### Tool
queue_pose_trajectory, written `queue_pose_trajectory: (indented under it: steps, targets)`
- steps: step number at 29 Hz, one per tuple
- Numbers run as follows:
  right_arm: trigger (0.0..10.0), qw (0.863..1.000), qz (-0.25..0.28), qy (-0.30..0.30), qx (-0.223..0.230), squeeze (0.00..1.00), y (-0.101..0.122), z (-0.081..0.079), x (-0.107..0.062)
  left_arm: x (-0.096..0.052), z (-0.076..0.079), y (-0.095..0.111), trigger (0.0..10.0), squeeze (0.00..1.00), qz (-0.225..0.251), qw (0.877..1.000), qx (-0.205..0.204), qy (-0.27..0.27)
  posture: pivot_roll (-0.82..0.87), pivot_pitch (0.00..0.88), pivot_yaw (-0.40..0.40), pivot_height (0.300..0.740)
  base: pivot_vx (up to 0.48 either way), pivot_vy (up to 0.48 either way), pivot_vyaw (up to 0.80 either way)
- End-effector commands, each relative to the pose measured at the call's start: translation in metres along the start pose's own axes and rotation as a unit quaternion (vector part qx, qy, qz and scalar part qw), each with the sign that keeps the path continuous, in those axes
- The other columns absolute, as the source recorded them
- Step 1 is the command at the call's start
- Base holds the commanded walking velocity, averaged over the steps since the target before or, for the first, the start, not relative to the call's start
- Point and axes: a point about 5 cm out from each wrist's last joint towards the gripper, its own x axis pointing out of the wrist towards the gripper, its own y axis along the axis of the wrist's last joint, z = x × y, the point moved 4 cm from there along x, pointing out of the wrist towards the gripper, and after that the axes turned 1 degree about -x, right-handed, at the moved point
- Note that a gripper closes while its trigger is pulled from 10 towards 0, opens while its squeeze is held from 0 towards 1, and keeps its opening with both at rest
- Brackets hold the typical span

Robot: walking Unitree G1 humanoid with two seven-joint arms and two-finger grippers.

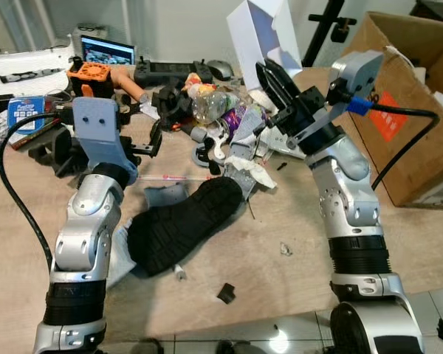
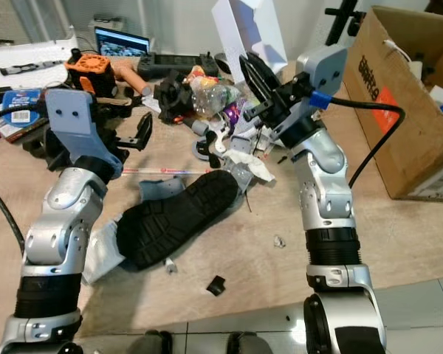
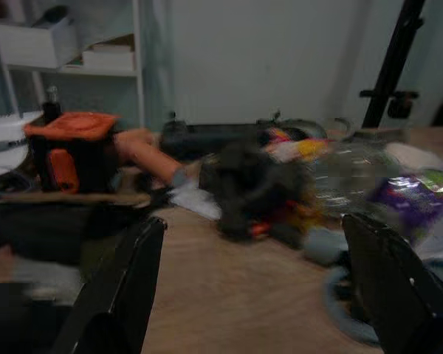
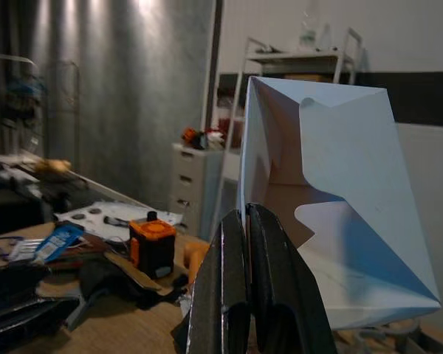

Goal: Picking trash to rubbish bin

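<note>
Two silver arms reach over a wooden table [image 1: 295, 273] littered with trash. Nearest the robot: a small black scrap [image 1: 226, 293], then a black shoe [image 1: 184, 225] lying sole-up on grey cloth. Left gripper [image 1: 156, 139] hovers just beyond the shoe, above a thin pink straw-like stick [image 1: 173, 178]; its fingers [image 3: 125, 287] stand well apart with nothing between them. Right gripper [image 1: 275, 82] is raised above the trash pile, tilted up and away; its fingers [image 4: 280, 295] are pressed together with the white folded carton [image 4: 332, 214] held between the tips. The pile sits mid-table: crumpled white paper [image 1: 247, 166], a clear plastic bottle [image 1: 214, 105], a purple wrapper [image 1: 245, 118]. Farther back: an orange-topped black block [image 1: 91, 77], a black controller [image 1: 171, 71], a small screen [image 1: 107, 50]. A cardboard box [image 1: 413, 110] stands at the table's right side.
</note>
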Motion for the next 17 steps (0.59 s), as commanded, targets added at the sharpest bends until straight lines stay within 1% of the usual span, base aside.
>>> queue_pose_trajectory:
  steps: [1, 2, 5, 8, 9, 11, 12, 14, 16, 17]
  targets:
    - [10.0, 1.000, -0.002, -0.013, -0.010, 0.00, 0.002, 0.009, -0.005, 0.000, 0.008, -0.001, 10.0, 0.00, 0.000, 1.000, 0.003, -0.013, 0.03, 0.151, -0.042, 0.740, 0.000, -0.480, 0.00]
    - [10.0, 1.000, -0.001, -0.016, -0.012, 0.00, 0.003, 0.011, -0.005, 0.001, 0.008, -0.002, 10.0, 0.00, 0.000, 1.000, 0.005, -0.014, 0.03, 0.179, -0.046, 0.740, 0.000, -0.480, 0.00]
    - [10.0, 1.000, -0.001, -0.018, -0.013, 0.00, 0.004, 0.014, -0.004, 0.003, 0.008, -0.002, 10.0, 0.00, -0.001, 1.000, 0.006, -0.015, 0.03, 0.179, -0.046, 0.740, 0.000, -0.480, 0.00]
    - [10.0, 1.000, 0.001, -0.024, -0.020, 0.00, 0.008, 0.019, -0.007, 0.002, 0.008, -0.001, 10.0, 0.00, 0.001, 1.000, 0.002, -0.013, 0.03, 0.172, -0.043, 0.740, 0.000, -0.480, 0.00]
    - [10.0, 0.999, 0.001, -0.025, -0.020, 0.00, 0.008, 0.020, -0.006, 0.003, 0.008, -0.001, 10.0, 0.00, 0.001, 1.000, 0.002, -0.013, 0.03, 0.154, -0.043, 0.740, 0.000, -0.480, 0.00]
    - [10.0, 0.999, 0.000, -0.029, -0.020, 0.00, 0.008, 0.022, -0.006, 0.004, 0.007, -0.002, 10.0, 0.00, -0.001, 1.000, 0.004, -0.013, 0.03, 0.182, -0.047, 0.740, 0.000, -0.469, 0.00]
    - [10.0, 0.999, -0.001, -0.030, -0.021, 0.00, 0.007, 0.023, -0.006, 0.004, 0.007, -0.002, 10.0, 0.00, -0.002, 1.000, 0.004, -0.013, 0.03, 0.182, -0.047, 0.740, 0.000, -0.458, 0.00]
    - [10.0, 0.999, -0.002, -0.030, -0.022, 0.00, 0.008, 0.023, -0.007, 0.003, 0.005, -0.006, 10.0, 0.00, -0.013, 1.000, -0.013, -0.006, 0.03, 0.160, -0.043, 0.740, 0.000, 0.000, 0.00]
    - [10.0, 0.999, -0.002, -0.031, -0.022, 0.00, 0.008, 0.024, -0.007, 0.003, 0.004, -0.006, 10.0, 0.00, -0.014, 1.000, -0.010, -0.006, 0.03, 0.160, -0.044, 0.740, 0.000, 0.000, 0.00]
    - [10.0, 0.999, -0.002, -0.031, -0.023, 0.00, 0.008, 0.025, -0.007, 0.003, 0.004, -0.007, 10.0, 0.00, -0.015, 1.000, -0.010, -0.006, 0.03, 0.184, -0.046, 0.740, 0.000, 0.000, 0.00]
